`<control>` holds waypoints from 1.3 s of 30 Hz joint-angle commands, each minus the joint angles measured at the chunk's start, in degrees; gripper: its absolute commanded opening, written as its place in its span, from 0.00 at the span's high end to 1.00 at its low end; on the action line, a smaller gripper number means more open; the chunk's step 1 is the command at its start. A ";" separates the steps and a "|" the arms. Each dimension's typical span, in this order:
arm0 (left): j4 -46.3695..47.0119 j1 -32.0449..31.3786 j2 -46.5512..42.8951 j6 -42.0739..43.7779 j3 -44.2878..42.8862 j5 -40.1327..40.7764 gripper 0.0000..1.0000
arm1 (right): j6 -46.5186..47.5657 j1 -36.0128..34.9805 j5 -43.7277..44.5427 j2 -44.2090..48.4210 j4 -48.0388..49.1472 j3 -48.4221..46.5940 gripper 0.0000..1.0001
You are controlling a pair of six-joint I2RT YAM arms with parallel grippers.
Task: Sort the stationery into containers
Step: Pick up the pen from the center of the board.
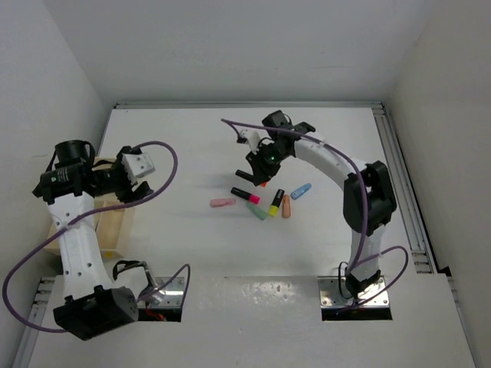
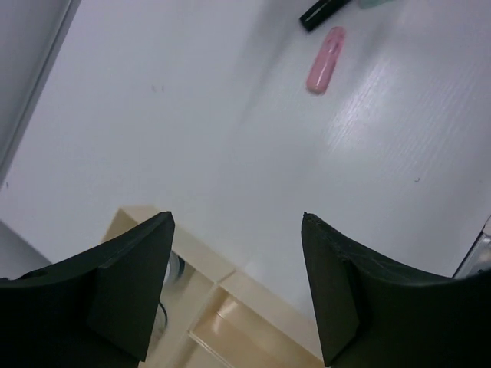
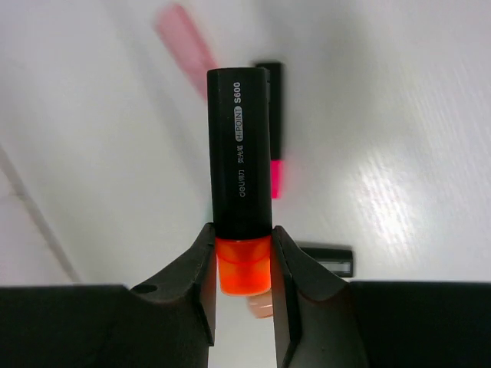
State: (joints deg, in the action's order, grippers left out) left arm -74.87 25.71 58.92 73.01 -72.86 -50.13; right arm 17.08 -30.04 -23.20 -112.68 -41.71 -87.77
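My right gripper (image 3: 242, 261) is shut on the orange end of a black highlighter (image 3: 239, 153) and holds it above the table (image 1: 192, 153). It also shows in the top view (image 1: 258, 175). Below it lie a pink highlighter (image 1: 245, 195), a yellow highlighter (image 1: 275, 202), and pink (image 1: 222, 203), green (image 1: 257, 211), salmon (image 1: 286, 205) and blue (image 1: 301, 191) stubs. My left gripper (image 2: 238, 222) is open and empty over a corner of the wooden tray (image 2: 253, 295), which also shows at the left of the top view (image 1: 115, 222). A patterned roll (image 2: 173, 270) lies in one compartment.
White walls stand close on the left and at the back. A metal rail (image 1: 403, 184) runs along the table's right edge. The pink stub (image 2: 325, 60) and a black highlighter (image 2: 322, 11) show far off in the left wrist view.
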 commanded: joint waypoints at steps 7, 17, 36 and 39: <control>9.20 -24.35 4.71 -7.50 -6.24 0.81 0.33 | -12.95 -0.28 -17.05 10.28 -10.14 -2.33 1.00; 23.08 -54.16 11.04 -17.73 -7.48 14.26 0.41 | -13.39 2.88 -22.15 16.53 -13.13 5.14 1.00; 38.13 -72.56 15.26 -20.54 0.26 26.57 0.40 | -18.38 2.97 -31.37 21.36 -12.87 8.93 1.00; 39.10 -73.26 16.14 -19.84 0.96 27.89 0.39 | -19.27 2.88 -31.55 21.89 -12.25 9.02 1.00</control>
State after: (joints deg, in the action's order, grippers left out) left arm -39.03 -46.44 74.74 53.39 -72.53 -23.79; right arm -0.49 -27.03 -51.77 -93.54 -55.42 -79.05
